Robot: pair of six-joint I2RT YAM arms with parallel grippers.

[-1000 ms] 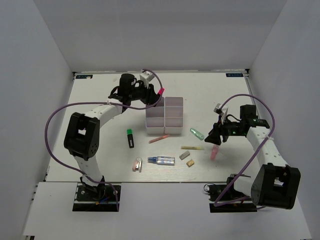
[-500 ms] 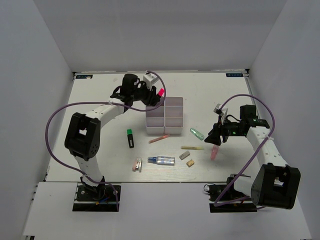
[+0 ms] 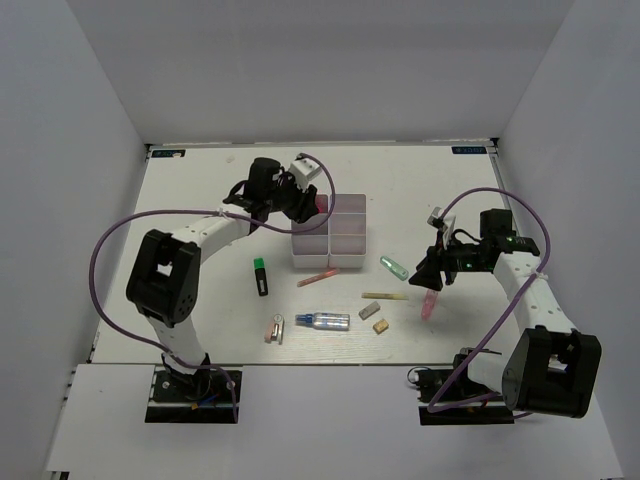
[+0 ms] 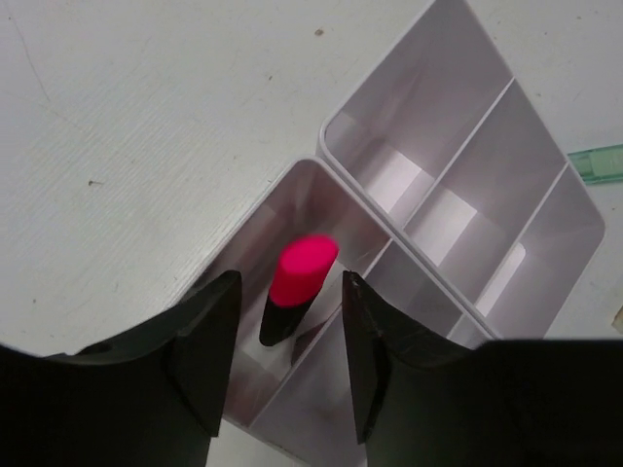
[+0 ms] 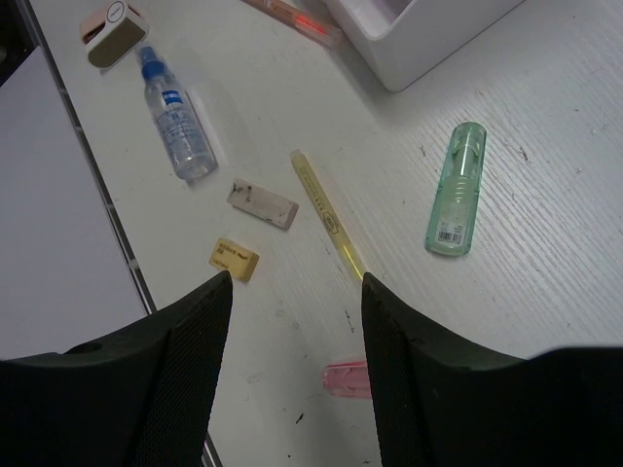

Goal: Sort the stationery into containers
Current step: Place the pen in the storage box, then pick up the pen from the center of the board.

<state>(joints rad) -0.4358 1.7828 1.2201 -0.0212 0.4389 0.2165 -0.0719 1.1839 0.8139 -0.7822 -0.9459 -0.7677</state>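
Note:
My left gripper (image 3: 303, 201) hangs open over the far left compartment of the two white containers (image 3: 345, 262). In the left wrist view the red-capped black marker (image 4: 299, 289) stands tilted in that compartment (image 4: 255, 233), between my fingers (image 4: 209, 331) and apart from both. The second box (image 4: 458, 185) beside it shows nothing inside. My right gripper (image 3: 432, 272) is open above the table, just above the pink capsule (image 3: 428, 303), which shows at the lower edge of the right wrist view (image 5: 348, 377).
On the table lie a green capsule (image 5: 455, 201), a yellow stick (image 5: 328, 212), two small erasers (image 5: 263, 203) (image 5: 234, 259), a silver-blue tube (image 5: 178, 122), a pink stick (image 3: 318, 276), a green-capped marker (image 3: 261, 275) and a small pink-white item (image 3: 273, 329).
My left gripper has moved down over the containers with the red-capped marker and let it go into the compartment. The right arm has not moved.

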